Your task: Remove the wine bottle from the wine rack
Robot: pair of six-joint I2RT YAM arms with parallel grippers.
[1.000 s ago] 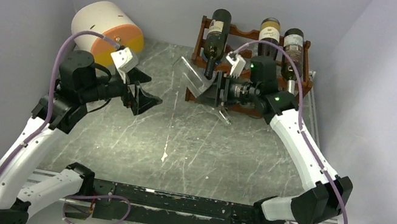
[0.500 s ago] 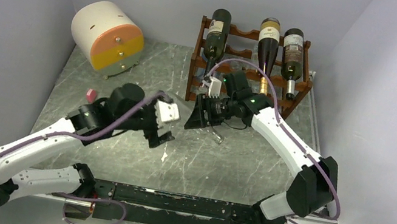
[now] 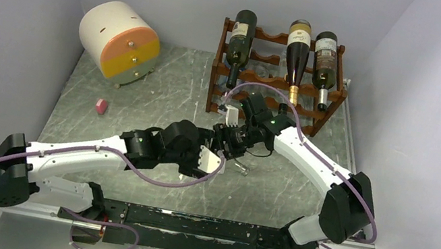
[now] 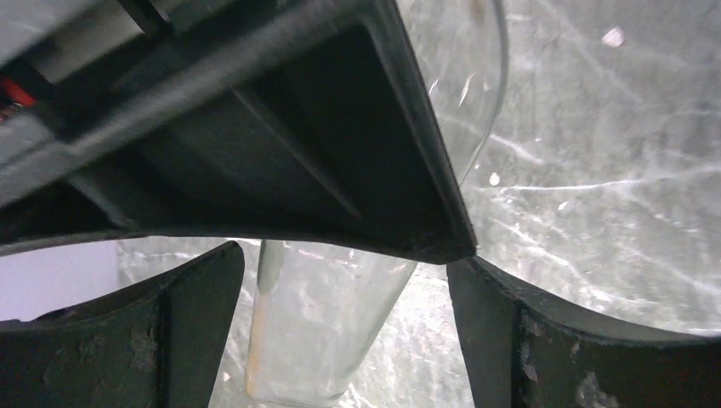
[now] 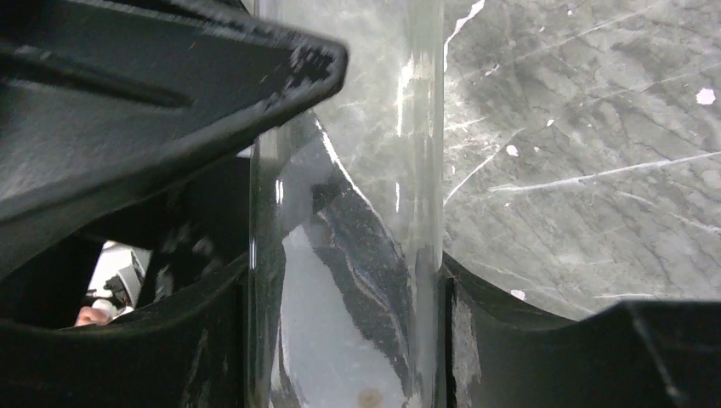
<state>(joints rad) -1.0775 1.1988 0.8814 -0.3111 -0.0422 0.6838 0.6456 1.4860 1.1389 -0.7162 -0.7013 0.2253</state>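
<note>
The dark reddish-brown wine rack (image 3: 263, 98) stands at the back with three dark wine bottles (image 3: 298, 49) on its top tier. My right gripper (image 3: 229, 142) is over the middle of the table, shut on a clear glass bottle (image 3: 237, 165). In the right wrist view that bottle (image 5: 349, 170) stands between the two fingers (image 5: 476, 340) of my right gripper (image 5: 344, 280). My left gripper (image 3: 208, 161) is right against the right one. In the left wrist view it (image 4: 344, 263) is open with the clear bottle (image 4: 315, 331) between its jaws, with a gap on the right side.
A white cylindrical drawer box with an orange front (image 3: 119, 41) sits at the back left. A small pink object (image 3: 100, 105) lies on the grey marbled table (image 3: 161, 97) left of centre. Walls close in on both sides.
My right arm has drawn back from the rack toward the table's middle with the clear bottle. My left arm has swung from the back left down to meet it.
</note>
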